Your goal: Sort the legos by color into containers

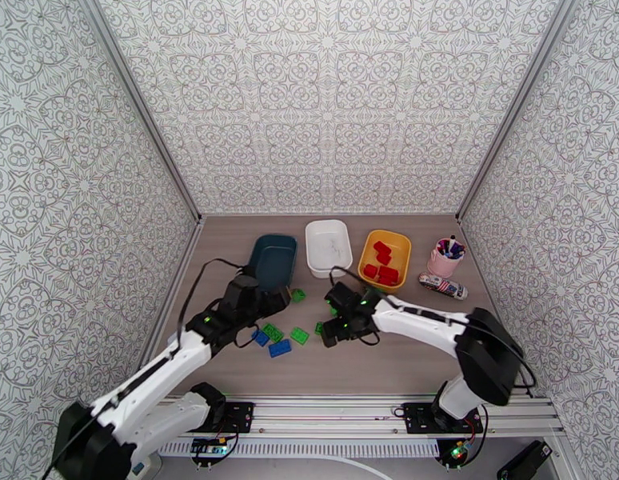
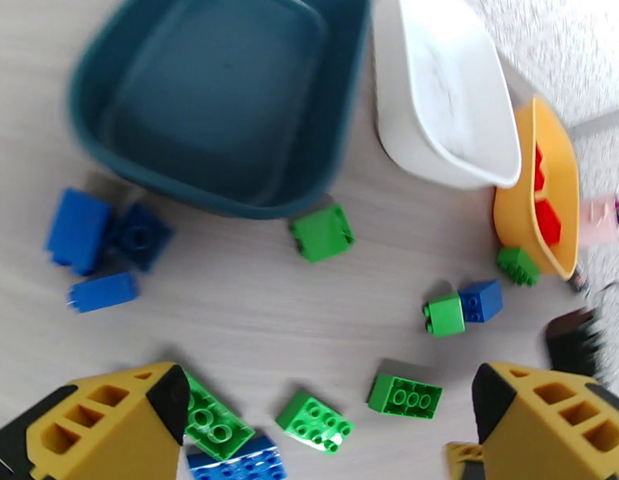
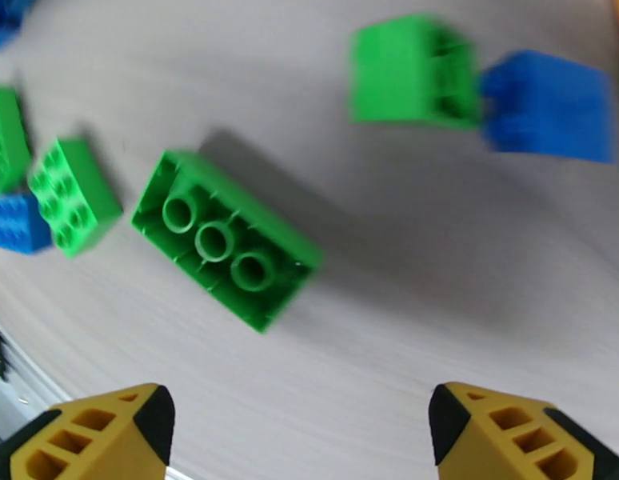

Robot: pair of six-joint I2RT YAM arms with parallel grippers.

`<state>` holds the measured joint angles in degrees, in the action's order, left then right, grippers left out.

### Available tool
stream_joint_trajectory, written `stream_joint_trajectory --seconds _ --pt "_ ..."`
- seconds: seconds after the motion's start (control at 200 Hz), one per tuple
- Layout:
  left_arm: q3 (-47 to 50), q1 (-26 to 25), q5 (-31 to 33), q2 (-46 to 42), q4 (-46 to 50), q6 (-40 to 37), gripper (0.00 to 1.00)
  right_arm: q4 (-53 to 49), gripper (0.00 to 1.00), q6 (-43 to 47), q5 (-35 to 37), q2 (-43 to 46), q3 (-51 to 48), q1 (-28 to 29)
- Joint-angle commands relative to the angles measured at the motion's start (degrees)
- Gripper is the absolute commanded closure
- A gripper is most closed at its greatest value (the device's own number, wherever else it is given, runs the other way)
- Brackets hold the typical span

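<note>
Three tubs line the far worktop (image 1: 405, 354): teal tub (image 1: 276, 258) and white tub (image 1: 327, 242) bare, yellow tub (image 1: 399, 242) holding red bricks (image 1: 381, 262). Green bricks (image 1: 299, 335) and blue bricks (image 1: 279, 348) lie loose nearer the arms. Left hand (image 2: 329, 394) stands spread apart, holding nothing; right hand (image 3: 301, 414) likewise, over an upturned green brick (image 3: 227, 240).

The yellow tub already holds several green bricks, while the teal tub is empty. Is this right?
No. The yellow tub holds several red bricks, not green ones; the top external view shows it. The teal tub is empty, as you say.
</note>
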<state>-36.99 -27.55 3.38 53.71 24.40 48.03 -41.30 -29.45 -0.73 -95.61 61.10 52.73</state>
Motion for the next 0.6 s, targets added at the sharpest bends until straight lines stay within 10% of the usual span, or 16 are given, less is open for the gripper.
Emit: stream_joint_trajectory --seconds 0.0,0.595 --pt "2.36 1.97 0.71 -2.82 3.20 1.70 0.01 -2.56 0.13 2.21 4.44 -4.22 4.11 2.17" --pt "5.33 5.36 -2.07 -4.93 3.80 0.88 0.01 -7.18 0.20 2.12 6.12 -17.65 19.35 -1.57"
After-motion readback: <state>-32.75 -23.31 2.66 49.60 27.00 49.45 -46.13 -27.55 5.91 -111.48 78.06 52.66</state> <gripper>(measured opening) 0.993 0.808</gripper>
